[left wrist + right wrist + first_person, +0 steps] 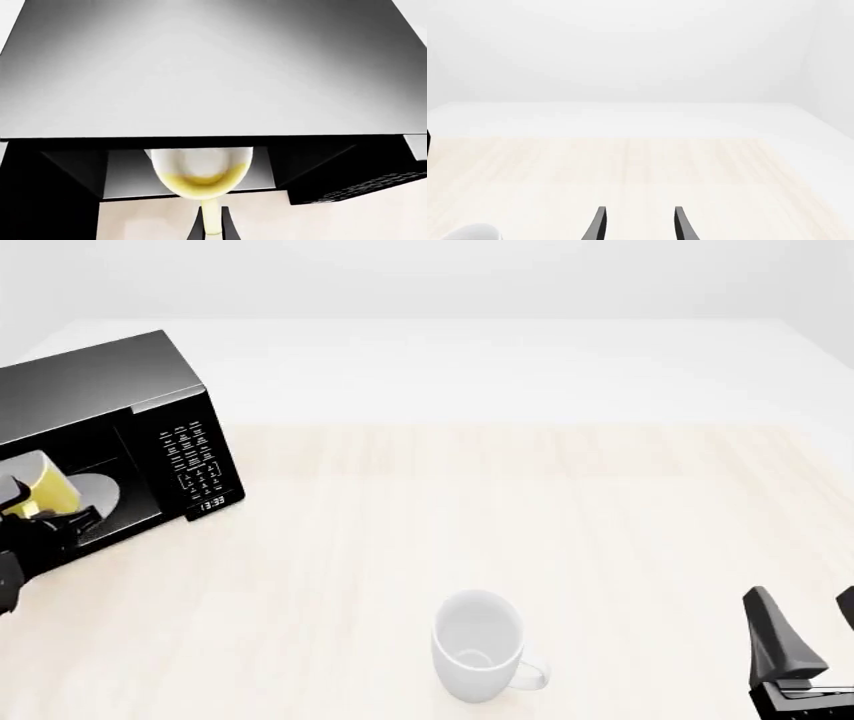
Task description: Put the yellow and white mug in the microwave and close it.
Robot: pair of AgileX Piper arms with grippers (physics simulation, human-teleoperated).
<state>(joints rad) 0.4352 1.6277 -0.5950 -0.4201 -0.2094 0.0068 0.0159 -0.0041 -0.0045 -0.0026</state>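
Overhead front view, two forward-facing wrist views

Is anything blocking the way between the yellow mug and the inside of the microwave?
Nothing visible. The left pincer holds the yellow and white mug by its handle at the microwave opening, with the door open. The white mug stands apart on the table, well out of the path.

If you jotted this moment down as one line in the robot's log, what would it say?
left gripper: shut on yellow and white mug, at open microwave mouth | right gripper: open, idle | all-white mug: untouched on table
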